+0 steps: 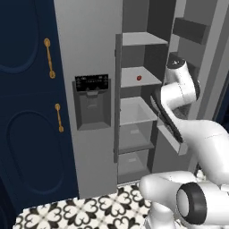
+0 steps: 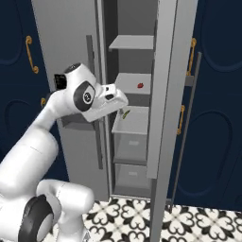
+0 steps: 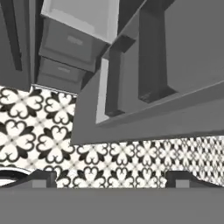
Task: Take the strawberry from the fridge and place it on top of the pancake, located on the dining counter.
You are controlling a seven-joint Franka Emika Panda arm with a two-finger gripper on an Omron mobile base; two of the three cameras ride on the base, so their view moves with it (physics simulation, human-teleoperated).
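Fridge door is open; you're parked in front of the tall grey side-by-side fridge [image 1: 96, 53] with its right-hand compartment exposed. The tiny red strawberry [image 1: 139, 78] sits alone on the second grey shelf [image 1: 129, 80] from the top of that compartment, toward the shelf's right side, nothing touching it. Same berry in the right base view, also right of centre on that shelf.

The two-finger gripper [image 3: 109, 177] has its jaws spread wide with nothing between them: in the hand view the two dark fingertips [image 3: 41, 178] stand far apart near the bottom corners. The hand looks down past the open fridge door's bins to the black-and-white patterned floor tiles [image 3: 39, 131], so it isn't aimed at the berry yet. In the right base view the white hand [image 2: 111, 99] hangs just outside the fridge opening, below the strawberry's shelf and left of it.

My read: the wide opening makes sense as prep for the reach. The berry is far smaller than the jaws, so centre carefully. You'll need to lift the wrist to shelf height, tilt it toward the shelf and go in under the shelf above. Watch the door edge on the right. Pancake and dining surface come later.
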